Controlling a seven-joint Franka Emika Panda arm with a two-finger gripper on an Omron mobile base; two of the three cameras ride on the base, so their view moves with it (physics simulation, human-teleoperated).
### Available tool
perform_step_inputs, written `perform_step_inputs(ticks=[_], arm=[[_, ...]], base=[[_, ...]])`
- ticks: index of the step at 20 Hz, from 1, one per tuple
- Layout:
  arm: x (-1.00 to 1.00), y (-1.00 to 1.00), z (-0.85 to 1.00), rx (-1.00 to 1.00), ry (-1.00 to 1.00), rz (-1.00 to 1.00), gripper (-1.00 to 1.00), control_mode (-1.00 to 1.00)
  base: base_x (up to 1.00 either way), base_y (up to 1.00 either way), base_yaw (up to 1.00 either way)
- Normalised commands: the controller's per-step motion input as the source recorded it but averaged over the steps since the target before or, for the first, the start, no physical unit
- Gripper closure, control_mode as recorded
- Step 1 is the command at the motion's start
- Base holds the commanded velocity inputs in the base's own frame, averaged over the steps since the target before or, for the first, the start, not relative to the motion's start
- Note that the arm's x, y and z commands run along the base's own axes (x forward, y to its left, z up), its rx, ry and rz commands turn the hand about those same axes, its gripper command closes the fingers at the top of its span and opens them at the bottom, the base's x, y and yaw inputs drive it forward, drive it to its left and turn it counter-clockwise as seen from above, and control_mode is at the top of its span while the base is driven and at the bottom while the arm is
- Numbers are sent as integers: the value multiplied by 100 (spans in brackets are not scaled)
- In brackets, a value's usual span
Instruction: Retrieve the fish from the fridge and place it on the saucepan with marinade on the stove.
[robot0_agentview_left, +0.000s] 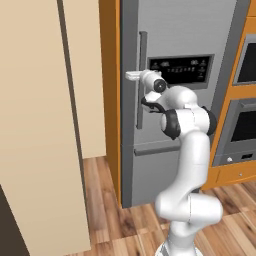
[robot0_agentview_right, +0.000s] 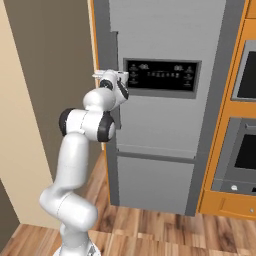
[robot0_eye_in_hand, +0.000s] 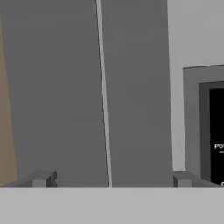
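Closely facing shut fridge (robot0_agentview_left: 175, 40), jaws wide open, empty, straddling its vertical handle (robot0_eye_in_hand: 135, 92).

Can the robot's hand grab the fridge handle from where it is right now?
Probably yes. The gripper is open and right at the fridge's bar handle, with its fingertips either side of the bar. Nothing stands between them.
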Motion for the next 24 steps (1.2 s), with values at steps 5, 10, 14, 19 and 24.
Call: perform_step_inputs(ticks=[5, 10, 14, 19, 24], arm=[[12, 0, 0, 0, 0, 0, -100, -100], [10, 1, 0, 0, 0, 0, -100, -100], [0, 0, 0, 0, 0, 0, -100, -100], [0, 0, 0, 0, 0, 0, 100, -100], [0, 0, 0, 0, 0, 0, 100, -100]], base=[[0, 0, 0], [0, 0, 0], [0, 0, 0], [0, 0, 0], [0, 0, 0]])
